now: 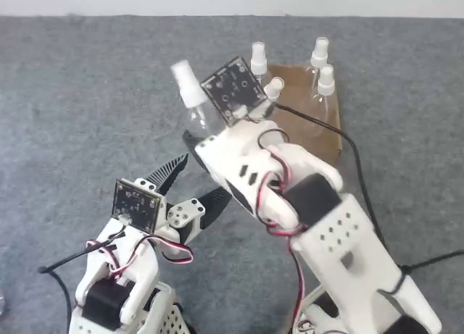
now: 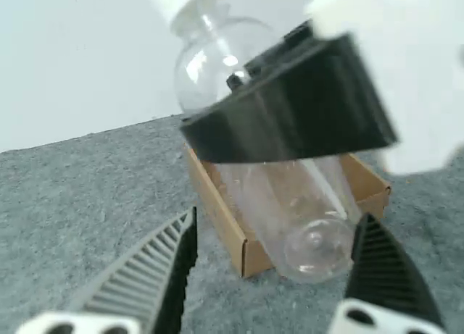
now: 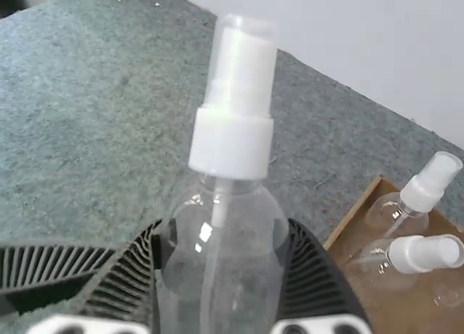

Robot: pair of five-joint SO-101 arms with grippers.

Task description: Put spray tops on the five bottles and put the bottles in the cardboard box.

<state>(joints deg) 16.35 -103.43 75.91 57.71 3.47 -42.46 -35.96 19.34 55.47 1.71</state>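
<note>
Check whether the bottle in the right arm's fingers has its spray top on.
On. A white spray top sits on the neck of the clear bottle held between the right fingers, its tube reaching down inside.

Bright, even light (soft shadows), glinting off the bottle (image 3: pixel 220 272).

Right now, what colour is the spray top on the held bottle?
White. The spray top on the bottle shows best in the right wrist view.
</note>
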